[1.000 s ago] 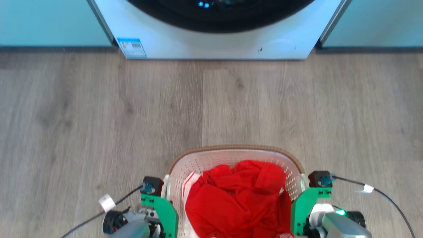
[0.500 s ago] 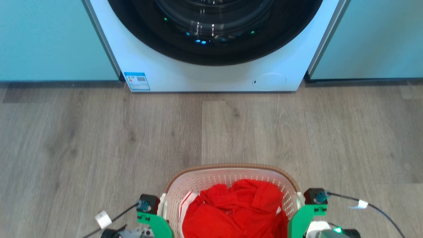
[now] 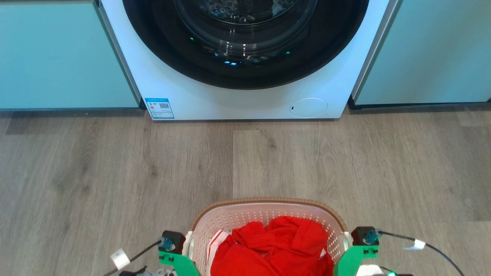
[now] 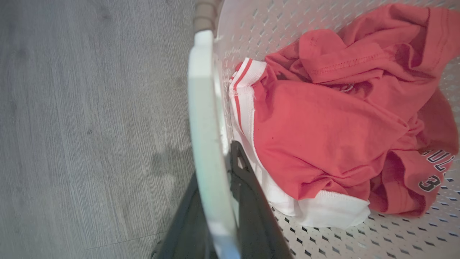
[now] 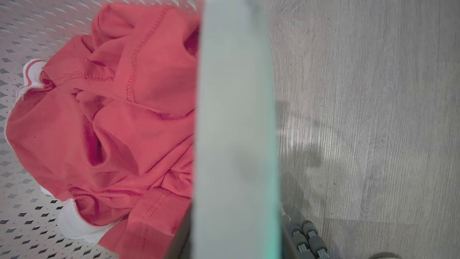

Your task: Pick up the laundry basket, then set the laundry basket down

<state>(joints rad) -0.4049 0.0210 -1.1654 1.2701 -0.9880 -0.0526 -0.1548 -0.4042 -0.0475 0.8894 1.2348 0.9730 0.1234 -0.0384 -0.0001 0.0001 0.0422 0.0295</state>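
Note:
The laundry basket (image 3: 268,202), white and perforated with a brown woven rim, sits at the bottom centre of the head view, holding red clothing (image 3: 276,245) with white trim. My left gripper (image 4: 215,169) is shut on the basket's left white handle (image 4: 205,108), one dark finger on each side. The right gripper (image 5: 233,230) is shut on the right handle (image 5: 233,108), which hides most of its fingers. Green wrist brackets flank the basket on the left (image 3: 174,255) and on the right (image 3: 360,251). The basket's underside is hidden, so I cannot tell whether it touches the floor.
A white front-loading washing machine (image 3: 184,96) with a dark round door (image 3: 245,69) stands straight ahead, between teal cabinets (image 3: 57,57) (image 3: 429,50). Grey wood floor (image 3: 115,172) lies between it and the basket. Grey rollers (image 5: 305,239) show low in the right wrist view.
The whole head picture has shifted down, so the camera moved: more of the washing machine shows, and the basket and brackets sit lower. Both brackets stay beside the basket.

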